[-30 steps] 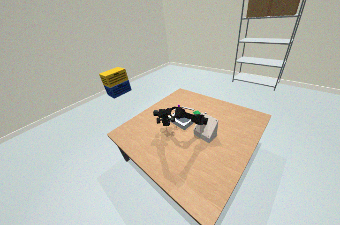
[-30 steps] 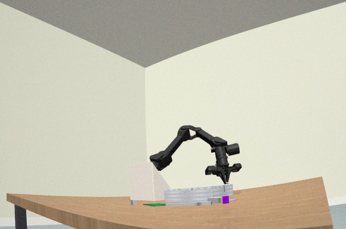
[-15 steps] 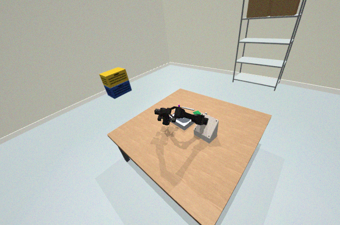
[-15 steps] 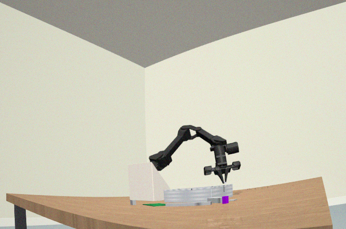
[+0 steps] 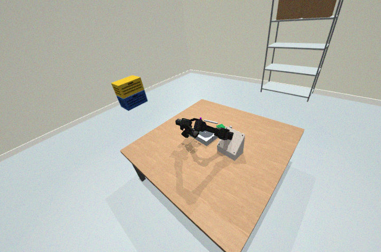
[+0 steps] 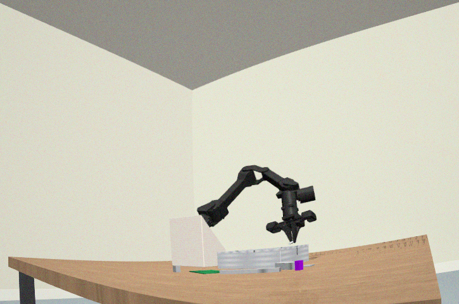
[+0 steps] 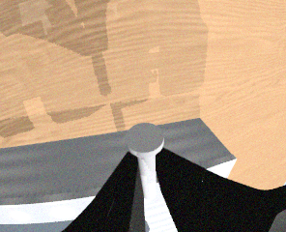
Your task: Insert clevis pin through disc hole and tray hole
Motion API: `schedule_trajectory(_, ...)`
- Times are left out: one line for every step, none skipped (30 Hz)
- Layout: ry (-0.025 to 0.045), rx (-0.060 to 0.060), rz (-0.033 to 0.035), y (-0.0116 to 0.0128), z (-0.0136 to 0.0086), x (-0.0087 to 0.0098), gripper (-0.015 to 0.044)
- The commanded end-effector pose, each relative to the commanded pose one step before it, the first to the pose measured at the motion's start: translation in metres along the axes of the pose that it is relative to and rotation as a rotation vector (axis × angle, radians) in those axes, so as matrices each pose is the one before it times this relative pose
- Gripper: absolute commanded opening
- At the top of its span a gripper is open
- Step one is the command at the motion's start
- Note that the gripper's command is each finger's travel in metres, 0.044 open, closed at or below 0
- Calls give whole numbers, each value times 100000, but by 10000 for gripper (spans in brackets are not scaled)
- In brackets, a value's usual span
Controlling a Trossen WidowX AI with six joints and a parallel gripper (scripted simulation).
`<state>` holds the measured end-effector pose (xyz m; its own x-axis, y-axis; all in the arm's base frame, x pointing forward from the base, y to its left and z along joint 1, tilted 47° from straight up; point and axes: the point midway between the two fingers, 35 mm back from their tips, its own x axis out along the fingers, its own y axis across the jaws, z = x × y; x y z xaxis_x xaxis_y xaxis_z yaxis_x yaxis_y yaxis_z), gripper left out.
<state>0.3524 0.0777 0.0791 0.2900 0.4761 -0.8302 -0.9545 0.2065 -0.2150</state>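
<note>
We have the black pincer drawn narrow, its tapered dark fingers closed on the clevis pin. From the wrist we see the pin's smooth, flat, round grey head just beyond the fingertips, with its paler cylindrical shank running between them. The pin is out of the tray's hole.

Below the pincer is the steel tray, its wall shiny and faintly banded from outside. The wrist view shows a dark grey wall, a bright white rim strip and a squared corner near the pincer. Inside, from above, we make out the broad grey aluminium disc, partly hidden by the arm; we cannot tell where its middle hole is.

Across the tray from the pincer, the jointed matte-black arm rises from a pale wedge-shaped block with a sloping face. Lower than the pincer, on the wood-grained table, we see a small purple block, a slim silvery bar and a thin green patch. Well apart from the pincer, we find a yellow crate on a blue crate, and a metal-framed shelf unit.
</note>
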Motion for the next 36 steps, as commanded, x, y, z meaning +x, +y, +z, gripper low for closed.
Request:
schedule_trajectory(-142,16973,2501,288,-1140,217,0)
schedule_trajectory(1,3362,395,9,-211,24,0)
schedule_trajectory(6,3364,394,3,-211,23,0)
schedule_trajectory(11,3366,392,-3,-210,23,0)
schedule_trajectory(16,3368,391,-9,-209,22,0)
schedule_trajectory(21,3370,389,-15,-207,21,0)
schedule_trajectory(26,3372,388,-21,-206,20,0)
schedule_trajectory(30,3374,386,-26,-205,19,0)
schedule_trajectory(35,3376,385,-32,-203,19,0)
schedule_trajectory(39,3378,383,-38,-201,18,0)
schedule_trajectory(44,3380,382,-43,-199,17,0)
schedule_trajectory(48,3382,381,-48,-197,16,0)
schedule_trajectory(53,3383,379,-54,-194,15,0)
schedule_trajectory(57,3386,378,-59,-192,15,0)
schedule_trajectory(62,3387,376,-64,-189,14,0)
schedule_trajectory(66,3389,375,-69,-187,13,0)
schedule_trajectory(70,3391,374,-74,-184,12,0)
schedule_trajectory(75,3392,373,-79,-181,11,0)
schedule_trajectory(79,3394,372,-83,-178,11,0)
schedule_trajectory(83,3395,370,-88,-174,10,0)
schedule_trajectory(88,3397,369,-92,-171,9,0)
schedule_trajectory(92,3398,368,-97,-168,8,0)
schedule_trajectory(96,3400,367,-101,-164,7,0)
schedule_trajectory(101,3401,366,-105,-160,7,0)
schedule_trajectory(105,3403,365,-109,-157,6,0)
schedule_trajectory(109,3404,364,-113,-153,5,0)
schedule_trajectory(114,3405,363,-116,-149,4,0)
schedule_trajectory(118,3407,362,-120,-145,3,0)
schedule_trajectory(123,3408,361,-123,-140,3,0)
schedule_trajectory(127,3409,360,-127,-136,2,0)
schedule_trajectory(132,3410,359,-130,-132,1,0)
schedule_trajectory(136,3411,358,-133,-127,0,0)
schedule_trajectory(141,3412,357,-135,-123,0,0)
schedule_trajectory(146,3413,356,-138,-118,-1,0)
schedule_trajectory(150,3414,355,-141,-114,-2,0)
schedule_trajectory(155,3415,354,-143,-109,-3,0)
